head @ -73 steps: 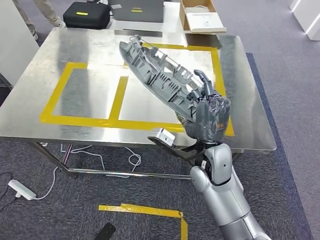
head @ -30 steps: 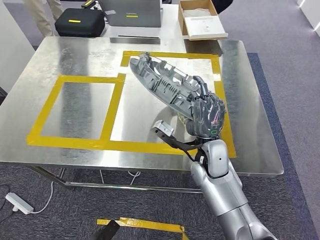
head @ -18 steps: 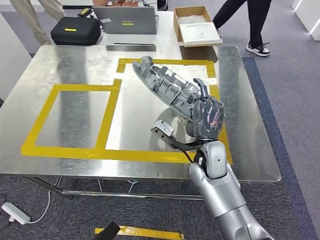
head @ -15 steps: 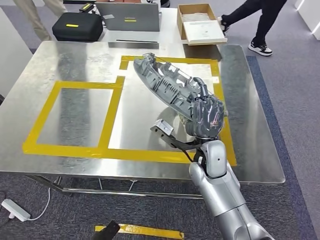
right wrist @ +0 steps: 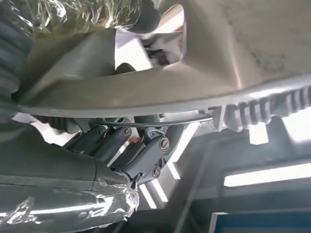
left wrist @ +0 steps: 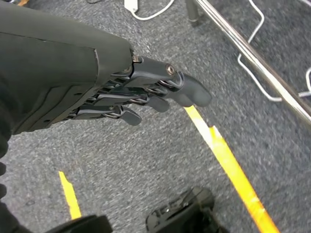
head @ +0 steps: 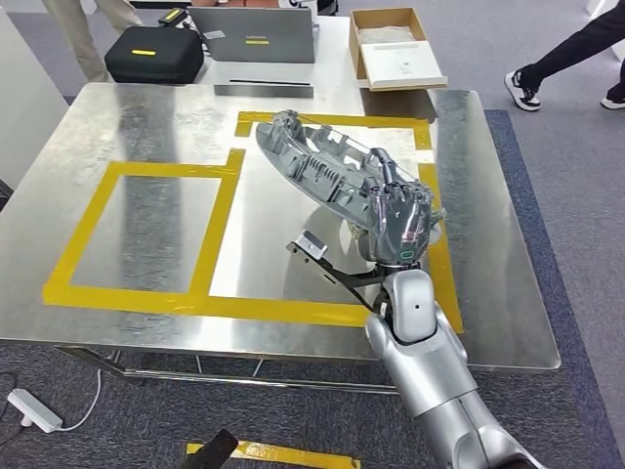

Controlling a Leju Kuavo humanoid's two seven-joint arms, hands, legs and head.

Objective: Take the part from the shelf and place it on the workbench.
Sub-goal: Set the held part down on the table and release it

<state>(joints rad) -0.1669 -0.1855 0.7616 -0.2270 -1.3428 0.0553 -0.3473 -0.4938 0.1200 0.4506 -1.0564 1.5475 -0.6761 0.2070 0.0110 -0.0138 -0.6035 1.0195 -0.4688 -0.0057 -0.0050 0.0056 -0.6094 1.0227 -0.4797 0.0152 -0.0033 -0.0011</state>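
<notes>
- The step in hand looks like the placing: the right hand (head: 398, 224) grips the near edge of the grey part (head: 324, 168) and holds it over the metal surface (head: 133, 117), above the larger of the two yellow tape outlines (head: 435, 264).
- The part is a round, ribbed plastic wheel cover. It reaches from the right hand away and to the robot's left, so the free edge points toward the far side of the surface, near the outline's far edge.
- The part is tilted, ribbed side up; whether any of it touches the surface cannot be told.
- The right wrist view shows the fingers (right wrist: 146, 150) curled around the part's edge (right wrist: 154, 99).
- The left hand (left wrist: 146, 94) hangs over the carpet, fingers straight and close together, holding nothing.
- The next move probably calls for lowering the part flat inside the outline, then loosening the fingers without dragging it.
</notes>
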